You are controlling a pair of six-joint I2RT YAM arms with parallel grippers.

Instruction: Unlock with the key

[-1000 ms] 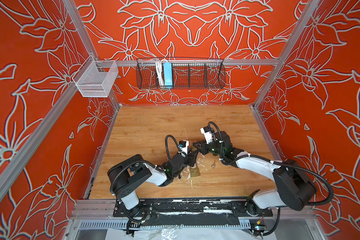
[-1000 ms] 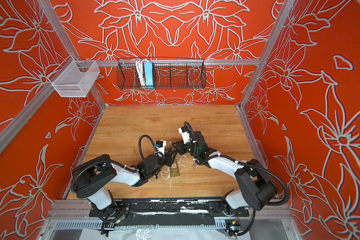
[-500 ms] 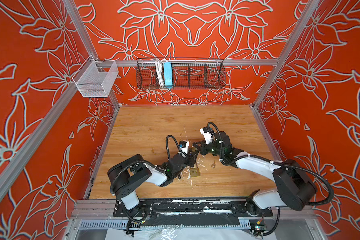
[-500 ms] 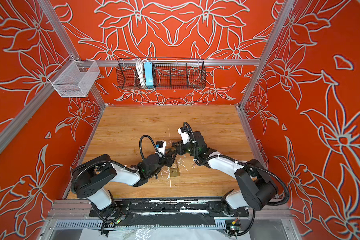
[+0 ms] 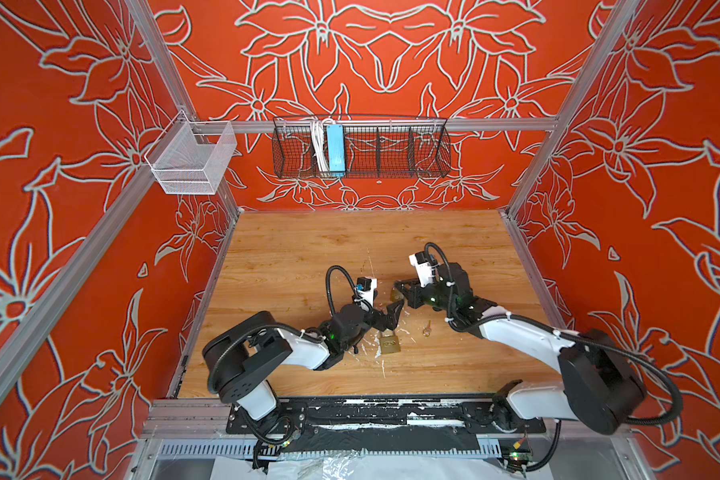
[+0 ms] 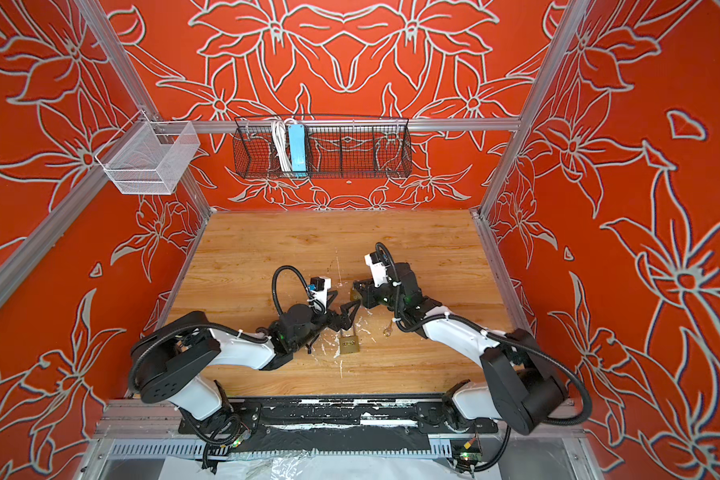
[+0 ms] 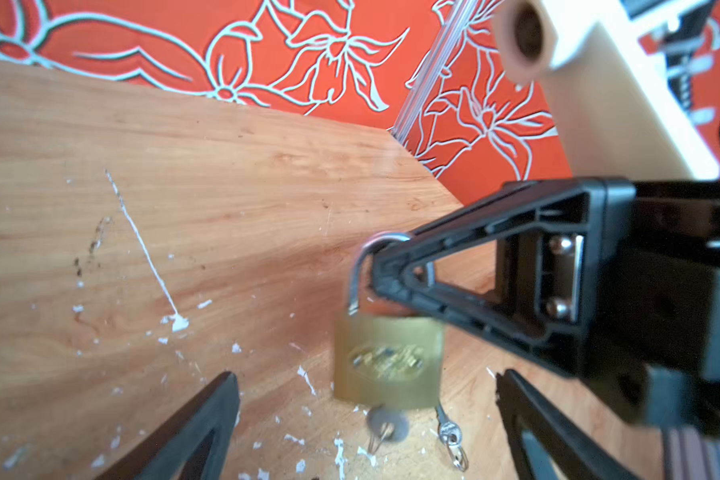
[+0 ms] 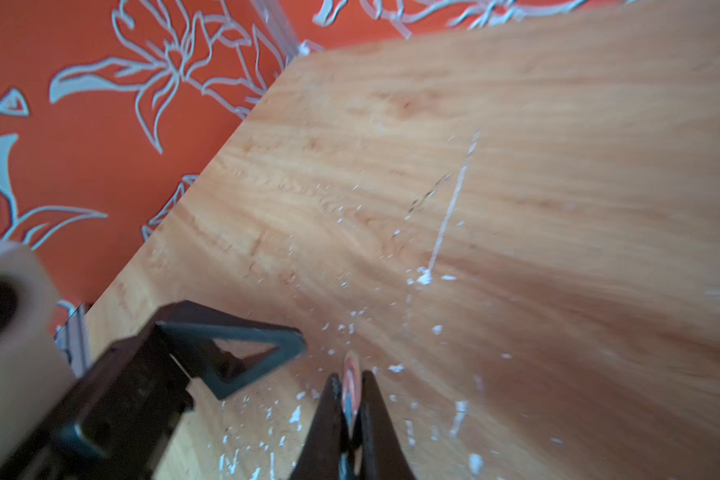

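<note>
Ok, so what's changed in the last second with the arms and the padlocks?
The left fingers opened wide, apparently letting go of the hanging padlock. The right fingers tightened shut and now hold it alone by its shackle. Both arms barely moved; the second padlock on the table and the loose key beside it stayed put.

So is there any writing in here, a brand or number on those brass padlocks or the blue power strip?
Nothing here can be read as text.
Brass padlock in the left wrist view: an oval embossed mark, too blurred to read.
Brass padlock lying on the table, in a top view: an oval mark, too small to read.
Blue power strip in the black wire basket: no lettering visible.
</note>
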